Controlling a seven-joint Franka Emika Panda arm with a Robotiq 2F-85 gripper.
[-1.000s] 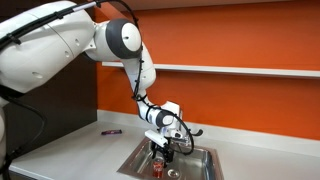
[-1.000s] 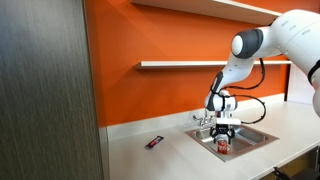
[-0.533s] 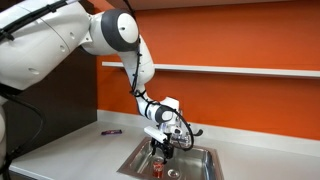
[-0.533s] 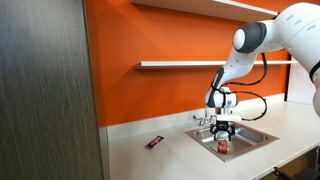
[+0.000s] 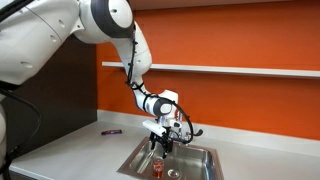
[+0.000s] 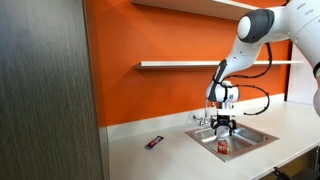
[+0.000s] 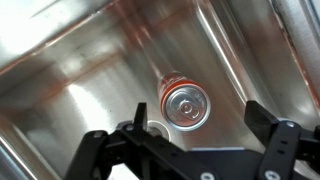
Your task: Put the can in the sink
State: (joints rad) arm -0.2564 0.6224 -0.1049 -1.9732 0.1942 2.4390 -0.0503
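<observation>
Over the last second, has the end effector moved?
Yes. The end effector has risen, away from the sink rim, open and clear of the can, which stands in the basin.

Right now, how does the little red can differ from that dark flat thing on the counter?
The can is red with a silvery top; the dark object looks purplish. The can stands upright inside the sink; the dark object lies flat on the countertop. Both are small.
</observation>
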